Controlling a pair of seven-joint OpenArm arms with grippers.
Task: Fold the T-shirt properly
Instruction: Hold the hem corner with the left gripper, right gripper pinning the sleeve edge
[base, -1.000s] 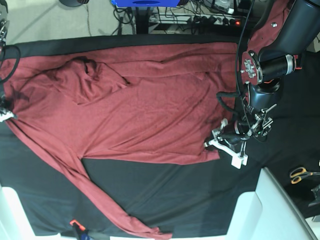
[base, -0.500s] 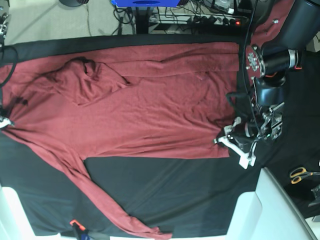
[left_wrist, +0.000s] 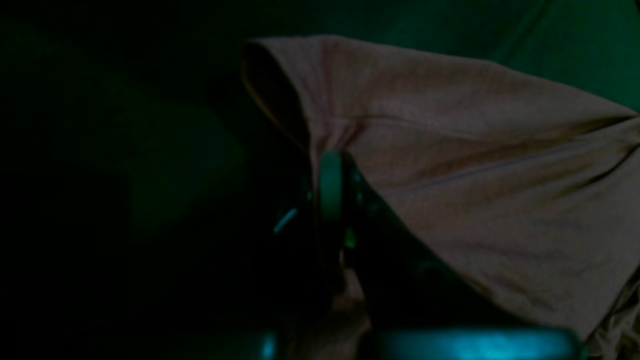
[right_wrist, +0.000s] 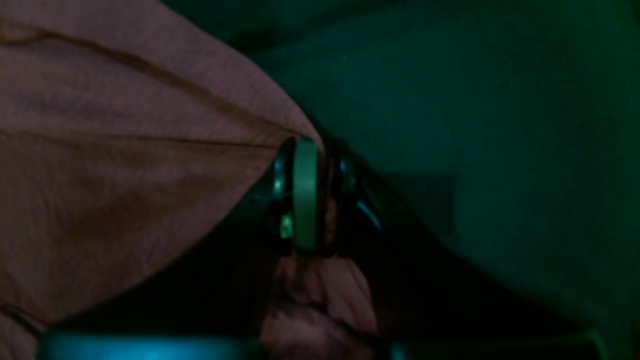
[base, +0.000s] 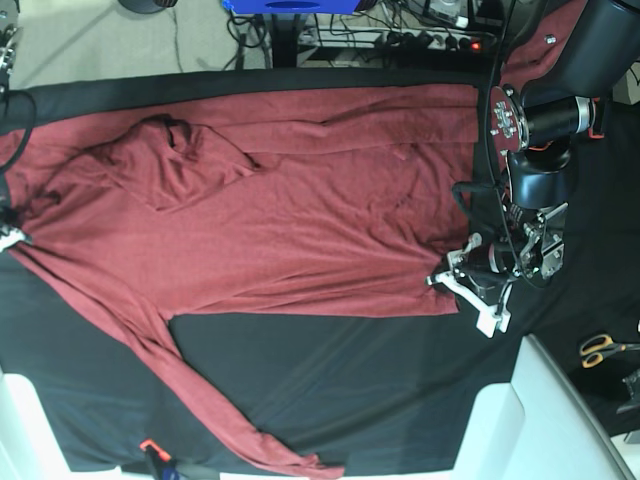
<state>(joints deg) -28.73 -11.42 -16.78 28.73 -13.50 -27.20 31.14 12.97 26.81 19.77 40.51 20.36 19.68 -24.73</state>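
Black cloth-covered table (base: 330, 380): rust-red long-sleeved knit T-shirt (base: 300, 210) lies spread.
Both grippers, left gripper (base: 462, 283) and right gripper (right_wrist: 310, 195), pinch its edges closed; if you pull unevenly, thin fabric may slip free.

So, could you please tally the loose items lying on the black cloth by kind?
T-shirt: 1
Scissors: 1
Total: 2
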